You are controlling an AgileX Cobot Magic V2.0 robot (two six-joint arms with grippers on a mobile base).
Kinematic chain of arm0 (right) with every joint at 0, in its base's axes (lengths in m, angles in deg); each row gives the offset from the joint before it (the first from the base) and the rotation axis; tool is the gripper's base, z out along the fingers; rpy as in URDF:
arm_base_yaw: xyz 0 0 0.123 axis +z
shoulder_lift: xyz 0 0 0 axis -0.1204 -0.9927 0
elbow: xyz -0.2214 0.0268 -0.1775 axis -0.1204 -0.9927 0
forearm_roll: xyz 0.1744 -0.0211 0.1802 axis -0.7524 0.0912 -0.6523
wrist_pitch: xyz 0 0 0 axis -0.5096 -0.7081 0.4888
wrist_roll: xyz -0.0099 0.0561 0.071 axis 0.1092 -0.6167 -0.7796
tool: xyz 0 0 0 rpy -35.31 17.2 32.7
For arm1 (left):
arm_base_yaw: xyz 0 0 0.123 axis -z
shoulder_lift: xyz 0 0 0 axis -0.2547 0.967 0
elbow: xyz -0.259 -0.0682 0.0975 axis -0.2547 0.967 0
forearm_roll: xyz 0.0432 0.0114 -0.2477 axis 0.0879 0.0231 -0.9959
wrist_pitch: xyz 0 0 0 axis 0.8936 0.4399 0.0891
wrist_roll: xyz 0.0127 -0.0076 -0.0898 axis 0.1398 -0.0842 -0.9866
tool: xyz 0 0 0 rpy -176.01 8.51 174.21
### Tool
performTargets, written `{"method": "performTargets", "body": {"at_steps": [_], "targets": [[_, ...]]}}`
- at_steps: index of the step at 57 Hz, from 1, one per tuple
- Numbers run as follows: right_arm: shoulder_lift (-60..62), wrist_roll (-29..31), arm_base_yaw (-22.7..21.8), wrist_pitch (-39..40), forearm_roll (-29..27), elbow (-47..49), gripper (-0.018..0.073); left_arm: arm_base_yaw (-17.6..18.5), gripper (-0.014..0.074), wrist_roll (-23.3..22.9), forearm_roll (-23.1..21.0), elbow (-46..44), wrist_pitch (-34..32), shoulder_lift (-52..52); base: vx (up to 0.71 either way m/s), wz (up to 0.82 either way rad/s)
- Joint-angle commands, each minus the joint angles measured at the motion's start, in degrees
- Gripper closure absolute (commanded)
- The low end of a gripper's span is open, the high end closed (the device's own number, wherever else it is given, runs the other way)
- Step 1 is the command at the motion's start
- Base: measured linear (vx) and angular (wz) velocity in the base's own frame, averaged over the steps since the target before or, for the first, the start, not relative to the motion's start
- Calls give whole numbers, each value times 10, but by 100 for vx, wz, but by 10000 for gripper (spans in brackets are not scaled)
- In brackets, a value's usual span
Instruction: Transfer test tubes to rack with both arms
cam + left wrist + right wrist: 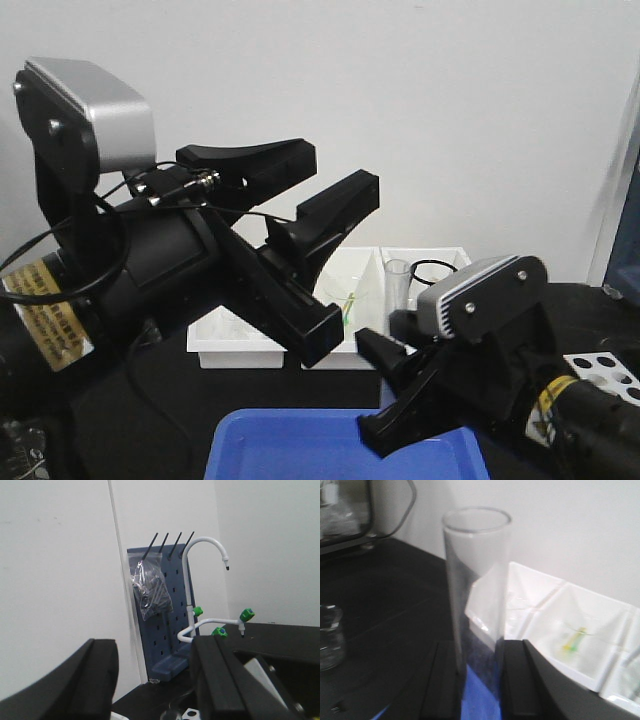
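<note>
**Test tube clamped low, rack well off to the right**

The right tool [479, 672] is clamped on an upright test tube [477, 575], rim up, near the white bins [240, 350]. The left tool [343, 170] hangs apart and empty. The rack [600, 372] sits at the desk's [380, 605] right edge. With so much glass above the clamp, a quick swing could tilt it and miss a hole.

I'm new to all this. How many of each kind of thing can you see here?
Black two-finger claws: 2, left claw, right claw
Slender clear glass test tube: 1
Squat clear glass beaker: 1
White open-front bins: 3
Blue plastic tray: 1
White holed plastic rack: 1
Total: 9
</note>
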Motion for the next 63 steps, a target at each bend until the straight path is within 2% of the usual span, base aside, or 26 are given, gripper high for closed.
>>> {"method": "performTargets", "body": {"at_steps": [1, 18, 27, 35, 44, 57, 63], "targets": [[14, 6, -51, 54, -10, 20, 567, 3, 146, 2, -7, -20, -23, -17, 0, 0], [14, -1, -264, 54, -10, 20, 567, 3, 146, 1, -7, -18, -19, -17, 0, 0], [14, -26, -382, 54, -10, 20, 566, 3, 146, 1, -7, -18, -9, -17, 0, 0], [12, -43, -456, 57, -10, 20, 566, 3, 146, 1, -7, -18, 14, -17, 0, 0], [-12, -46, -491, 79, -6, 20, 566, 3, 146, 1, -7, -18, 54, -17, 0, 0], [-75, -52, -490, 116, 0, 20, 566, 3, 146, 1, -7, -18, 110, -17, 0, 0], [-101, -69, -490, 128, 32, 20, 566, 3, 146, 1, -7, -18, 133, -16, 0, 0]]}}
